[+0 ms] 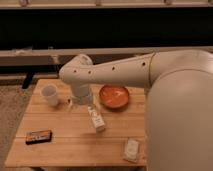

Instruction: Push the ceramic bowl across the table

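Hanging from the bent wrist of the pale arm [125, 67], the gripper [83, 101] sits well above the middle of the desk [65, 150], between the white cup [49, 95] and the ceramic bowl [114, 96]. It is open. The ceramic bowl stands upright toward the desk's far side, just right of the gripper and apart from it. A pale oblong item [97, 121], perhaps a small carton, lies just in front of the gripper. A dark flat packet [38, 136] lies near the front left, and a small pale packet [132, 149] lies near the front right edge.
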